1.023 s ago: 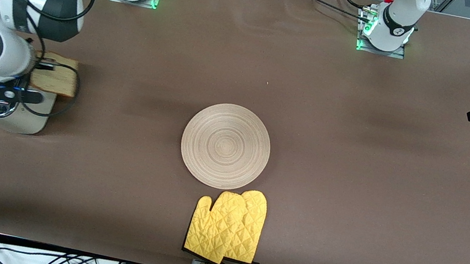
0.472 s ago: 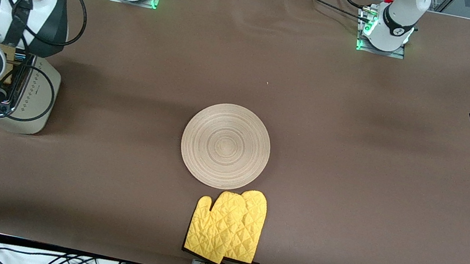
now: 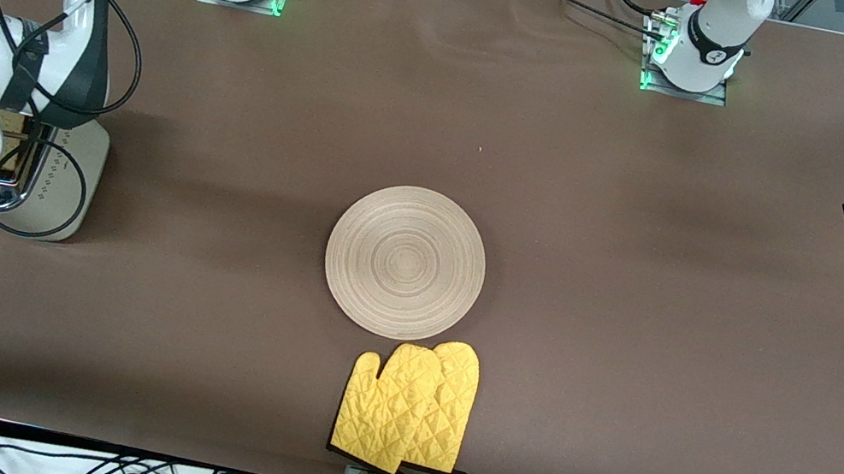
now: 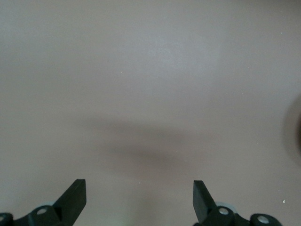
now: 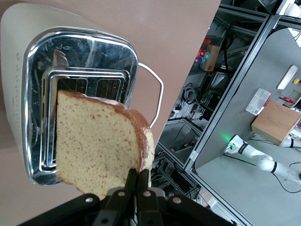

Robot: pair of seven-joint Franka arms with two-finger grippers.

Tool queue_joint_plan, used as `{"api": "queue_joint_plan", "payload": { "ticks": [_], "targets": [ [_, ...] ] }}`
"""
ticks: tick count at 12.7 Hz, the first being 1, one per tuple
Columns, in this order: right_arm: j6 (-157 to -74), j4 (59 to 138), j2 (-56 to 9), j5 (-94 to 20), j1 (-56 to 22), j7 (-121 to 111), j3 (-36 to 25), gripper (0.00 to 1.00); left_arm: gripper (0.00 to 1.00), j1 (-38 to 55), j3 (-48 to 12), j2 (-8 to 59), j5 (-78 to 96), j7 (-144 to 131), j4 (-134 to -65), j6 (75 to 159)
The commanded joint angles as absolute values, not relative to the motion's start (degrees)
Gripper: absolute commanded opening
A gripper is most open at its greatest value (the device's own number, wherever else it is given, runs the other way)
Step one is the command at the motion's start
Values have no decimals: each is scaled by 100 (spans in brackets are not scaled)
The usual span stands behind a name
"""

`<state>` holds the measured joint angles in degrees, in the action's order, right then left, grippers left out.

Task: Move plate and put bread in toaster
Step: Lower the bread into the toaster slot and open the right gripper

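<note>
My right gripper [image 5: 139, 173] is shut on the crust edge of the bread [image 5: 99, 141], a light brown speckled slice. It holds the slice on edge just above the chrome top of the cream toaster [image 5: 84, 56], over its slots. In the front view the toaster [image 3: 65, 165] stands at the right arm's end of the table, and the arm's wrist covers most of it and the bread. The round wooden plate [image 3: 404, 262] lies bare at the table's middle. My left gripper [image 4: 138, 190] hangs open over bare table at the left arm's end, waiting.
A pair of yellow oven mitts [image 3: 409, 408] lies just nearer the front camera than the plate, touching its rim. The toaster's white cord [image 5: 153, 89] loops off beside it. Brown cloth covers the table [image 3: 635, 309].
The right arm has swung toward its end of the table, carrying the bread from beside the toaster to over its slots. The left arm, plate and mitts have not moved.
</note>
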<state>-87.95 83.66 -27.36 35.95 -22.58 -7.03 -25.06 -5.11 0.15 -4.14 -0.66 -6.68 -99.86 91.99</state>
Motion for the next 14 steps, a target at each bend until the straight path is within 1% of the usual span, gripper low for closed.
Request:
{"api": "queue_joint_plan", "payload": {
  "ticks": [1,6,7,8,12,14],
  "targets": [
    [-8903,8288,-2768,3691,-2224,-738,-2505,0,100,-492,-18,-404,-211,-747,-9888,9167],
    [-9132,8402,-2821,3700,-2189,-790,-2514,0,100,-501,-17,-422,-149,-756,-9879,9167],
    [-9123,8411,-2839,3700,-2180,-791,-2514,15,100,-501,-18,-422,-149,-756,-9879,9167],
    [-9114,8402,-2848,3691,-2171,-756,-2514,99,100,-501,-26,-422,-149,-747,-9879,9167],
    [-9000,8376,-2751,3639,-2276,-747,-2479,100,100,-501,-18,-422,-211,-747,-9879,9167],
    [-8703,8297,-2620,3351,-2434,-729,-2470,100,100,-492,-18,-404,-185,-747,-9879,9237]
  ]
}}
